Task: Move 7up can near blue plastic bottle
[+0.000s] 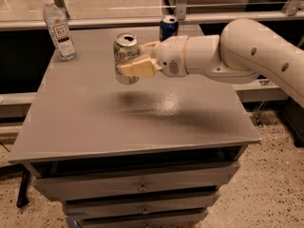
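The gripper (133, 59) hangs above the middle of the table (118, 127). Its cream fingers (137, 68) pinch the 7up can (125, 56) at mid-height on the side wall. The can is clear of the surface and roughly upright, with a shadow below it.

Handling: the can is judged light. It is a thin aluminium cylinder with a smooth, glossy skin, so it can slip or dent under hard pressure. Grip the straight wall, not the tapered rim or the pull-tab top.

The bottle (58, 28) stands at the far left corner, well apart from the can. It is tall, clear plastic with a white cap and a paper label, and is judged easy to topple.

A dark blue can (168, 27) stands at the far edge. The table top is flat, matte grey, with drawers (142, 188) beneath.
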`<state>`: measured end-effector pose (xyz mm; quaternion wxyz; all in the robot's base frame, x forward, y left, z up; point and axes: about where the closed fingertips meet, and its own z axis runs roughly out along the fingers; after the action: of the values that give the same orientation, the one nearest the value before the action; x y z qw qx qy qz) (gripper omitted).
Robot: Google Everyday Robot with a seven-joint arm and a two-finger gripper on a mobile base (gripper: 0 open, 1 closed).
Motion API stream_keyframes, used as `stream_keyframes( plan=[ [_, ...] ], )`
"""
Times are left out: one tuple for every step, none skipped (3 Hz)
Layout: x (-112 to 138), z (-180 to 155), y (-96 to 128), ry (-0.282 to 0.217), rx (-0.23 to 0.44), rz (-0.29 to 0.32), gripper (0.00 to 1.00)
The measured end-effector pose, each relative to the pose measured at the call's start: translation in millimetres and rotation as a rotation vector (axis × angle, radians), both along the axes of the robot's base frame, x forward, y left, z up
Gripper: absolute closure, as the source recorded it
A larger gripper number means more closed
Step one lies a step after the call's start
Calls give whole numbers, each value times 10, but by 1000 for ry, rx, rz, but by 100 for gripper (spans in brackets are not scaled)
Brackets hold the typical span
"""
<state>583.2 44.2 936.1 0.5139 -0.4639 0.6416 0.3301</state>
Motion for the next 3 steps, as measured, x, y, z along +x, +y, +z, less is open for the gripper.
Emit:
stream_keyframes(
  plan=[
    [359, -42, 277, -12, 10, -14, 100],
    [772, -95, 569, -16, -8, -23, 100],
    [1188, -164, 809, -10, -48, -22, 100]
  ],
)
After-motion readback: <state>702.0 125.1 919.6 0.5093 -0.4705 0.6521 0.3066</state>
